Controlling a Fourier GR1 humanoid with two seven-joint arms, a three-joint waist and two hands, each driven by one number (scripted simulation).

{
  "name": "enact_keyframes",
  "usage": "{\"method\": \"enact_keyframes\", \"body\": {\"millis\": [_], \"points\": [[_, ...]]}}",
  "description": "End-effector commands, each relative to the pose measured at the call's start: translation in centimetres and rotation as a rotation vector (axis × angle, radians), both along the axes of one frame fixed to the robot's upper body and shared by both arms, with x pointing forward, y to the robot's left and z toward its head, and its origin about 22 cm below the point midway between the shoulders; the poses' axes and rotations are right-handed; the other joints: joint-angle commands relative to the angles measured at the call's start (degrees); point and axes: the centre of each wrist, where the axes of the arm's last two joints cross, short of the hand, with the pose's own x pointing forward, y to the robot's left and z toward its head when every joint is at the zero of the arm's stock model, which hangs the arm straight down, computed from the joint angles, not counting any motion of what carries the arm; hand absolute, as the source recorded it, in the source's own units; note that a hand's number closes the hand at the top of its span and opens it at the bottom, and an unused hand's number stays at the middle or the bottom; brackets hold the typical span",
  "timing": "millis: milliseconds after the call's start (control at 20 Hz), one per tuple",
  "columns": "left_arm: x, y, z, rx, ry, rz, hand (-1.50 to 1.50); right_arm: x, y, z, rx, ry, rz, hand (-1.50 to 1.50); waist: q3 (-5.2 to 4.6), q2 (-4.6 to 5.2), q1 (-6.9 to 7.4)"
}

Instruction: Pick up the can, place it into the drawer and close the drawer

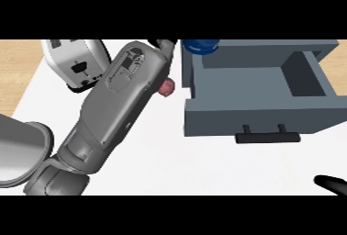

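Grey-blue, the drawer (257,114) stood pulled open at the right of the white counter (176,165), its black handle (266,137) toward the view's lower edge. The blue can (201,46) showed over the drawer's far left corner, at the view's top edge. The left forearm (115,105) stretched diagonally up from the lower left. The left hand (166,43) showed only as a black sliver just beside the can. Whether it was spread or closed could not be told, nor whether it touched the can. A pink thing (166,87) peeked out between the forearm and the drawer. A white toaster (75,62) lay at the upper left. The right hand (332,183) barely entered at the lower right corner, its state hidden.
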Motion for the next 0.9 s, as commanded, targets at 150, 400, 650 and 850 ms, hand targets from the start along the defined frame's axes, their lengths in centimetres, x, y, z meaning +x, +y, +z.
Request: {"method": "enact_keyframes", "body": {"millis": [150, 400, 650, 850], "points": [[0.1, -3.0, 2.2, 0.068, 0.041, 0.007, 1.50, -0.3, 1.1, -0.3, 0.016, -0.001, 0.008, -1.50, 0.02, 0.10, -0.57], [0.6, -4.6, 4.2, 0.101, 0.009, 0.039, 1.50, -0.4, 0.3, 0.4, 0.016, -0.006, 0.022, -1.50, 0.08, 0.49, -2.45], [1.1, -4.8, 3.5, 0.108, 0.025, 0.031, 1.50, 2.0, 0.0, 1.0, 0.007, -0.026, 0.031, -1.50, 0.09, 0.89, -2.46], [1.1, -5.2, 3.2, 0.136, -0.010, 0.117, 1.50, 0.5, 0.9, 0.6, 0.003, -0.019, 0.059, -1.50, 0.16, 1.00, -4.28]]}}
